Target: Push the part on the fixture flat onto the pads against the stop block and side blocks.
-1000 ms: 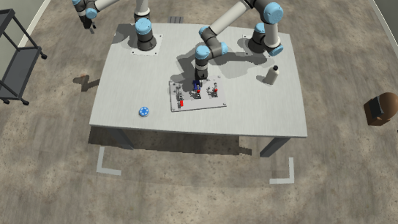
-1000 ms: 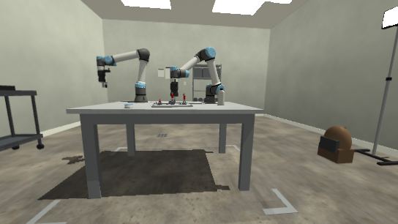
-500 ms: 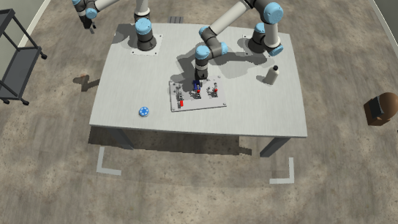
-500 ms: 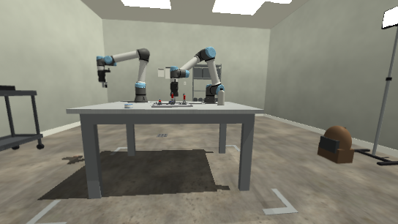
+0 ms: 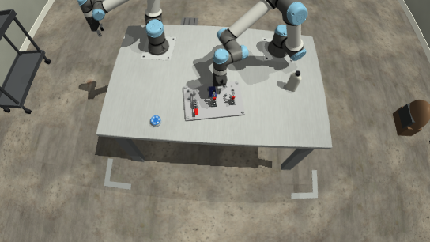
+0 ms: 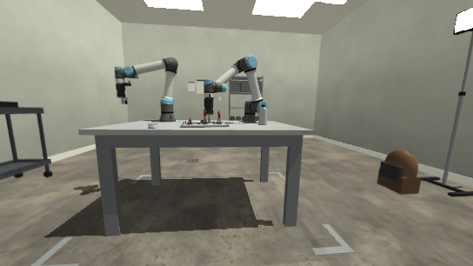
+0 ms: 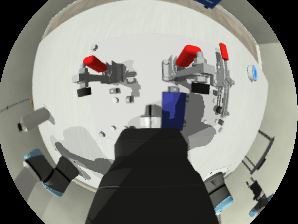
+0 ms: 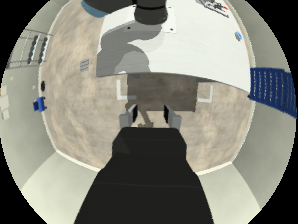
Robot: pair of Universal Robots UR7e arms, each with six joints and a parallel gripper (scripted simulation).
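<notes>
Blue part point(image 5: 212, 92) point(image 7: 173, 110) sits just beside the left arm's closed jaws point(image 5: 219, 92) point(image 6: 209, 119).

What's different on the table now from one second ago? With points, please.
Nothing that I can see has moved. The left gripper point(image 5: 219, 92) point(image 6: 209, 118) point(image 7: 150, 110) is shut beside the blue part point(image 5: 212, 91) point(image 7: 173, 110), and the right gripper point(image 5: 100, 32) point(image 6: 124, 101) point(image 8: 150, 110) hangs open away from the table. The bottle point(image 5: 293, 82) point(image 6: 263, 116) point(image 7: 36, 120) stayed put.
</notes>
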